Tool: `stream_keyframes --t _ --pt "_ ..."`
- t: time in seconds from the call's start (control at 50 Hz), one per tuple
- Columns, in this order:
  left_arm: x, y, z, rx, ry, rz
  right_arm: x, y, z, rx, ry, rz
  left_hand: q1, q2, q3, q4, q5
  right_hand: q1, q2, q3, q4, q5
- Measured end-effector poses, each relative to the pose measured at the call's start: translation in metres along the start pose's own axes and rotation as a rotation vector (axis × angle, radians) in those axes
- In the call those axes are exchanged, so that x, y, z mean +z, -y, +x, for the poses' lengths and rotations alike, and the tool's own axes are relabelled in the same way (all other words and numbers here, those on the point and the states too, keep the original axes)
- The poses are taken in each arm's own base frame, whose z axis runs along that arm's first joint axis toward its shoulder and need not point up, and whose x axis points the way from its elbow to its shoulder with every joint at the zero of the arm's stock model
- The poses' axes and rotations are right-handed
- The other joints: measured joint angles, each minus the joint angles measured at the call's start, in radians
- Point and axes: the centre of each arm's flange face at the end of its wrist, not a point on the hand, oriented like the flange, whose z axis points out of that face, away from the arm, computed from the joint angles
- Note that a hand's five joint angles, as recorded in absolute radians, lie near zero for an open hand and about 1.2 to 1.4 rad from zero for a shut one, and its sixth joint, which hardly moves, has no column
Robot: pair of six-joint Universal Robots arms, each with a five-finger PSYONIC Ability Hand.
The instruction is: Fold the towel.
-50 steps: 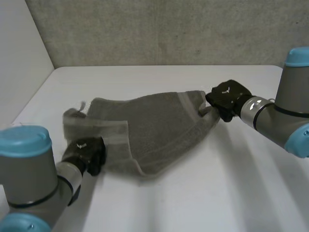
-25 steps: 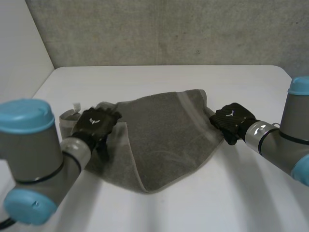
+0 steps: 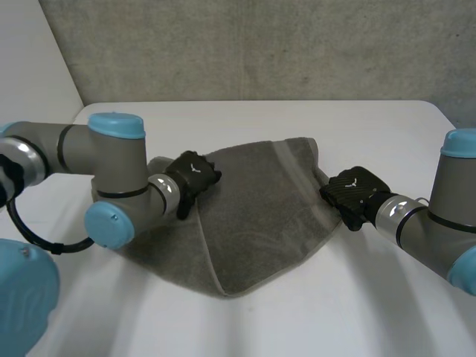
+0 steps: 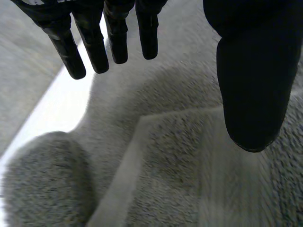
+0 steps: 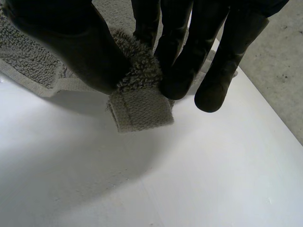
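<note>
Grey towel [image 3: 260, 216] lay crumpled mid-table [image 3: 372, 297], left part folded over onto itself, pale hem band running down the fold. Left hand [image 3: 195, 172] sat over the towel's left part, just beside that fold. In the left wrist view its fingers [image 4: 94, 42] were straight, spread away from the thumb [image 4: 251, 85], nothing between them; towel under the palm, a strip of bare table past the fingertips. Right hand [image 3: 355, 195] was at the towel's right corner. In the right wrist view, thumb and fingers [image 5: 222, 80] were clamped on that corner, with a hem tab [image 5: 142, 111] poking out below the pinch, just above the table.
</note>
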Motion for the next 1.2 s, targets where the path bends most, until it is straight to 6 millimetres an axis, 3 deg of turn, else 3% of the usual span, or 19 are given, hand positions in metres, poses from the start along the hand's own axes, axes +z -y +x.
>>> stream_keyframes --t 0.22,0.88,1.1,1.2 --pt "0.008 -0.011 0.002 0.020 -0.037 -0.049 0.003 -0.003 -0.001 -0.003 -0.005 0.005 0.109 0.108 0.110 0.111 0.108 0.000 0.000 0.000 0.000 0.000" --pt "0.009 -0.025 -0.023 -0.017 0.004 -0.093 0.006 -0.008 -0.004 -0.019 0.006 -0.008 0.290 0.293 0.294 0.295 0.290 0.000 0.000 0.000 0.000 0.000" --pt "0.008 -0.026 -0.022 -0.022 0.007 -0.105 0.006 -0.008 -0.004 -0.020 0.006 -0.007 0.756 0.773 0.769 0.766 0.752 0.000 0.000 0.000 0.000 0.000" --pt "0.004 -0.024 -0.026 -0.022 0.034 -0.116 0.006 -0.008 -0.004 -0.020 0.005 -0.007 0.823 0.852 0.848 0.856 0.829 0.000 0.000 0.000 0.000 0.000"
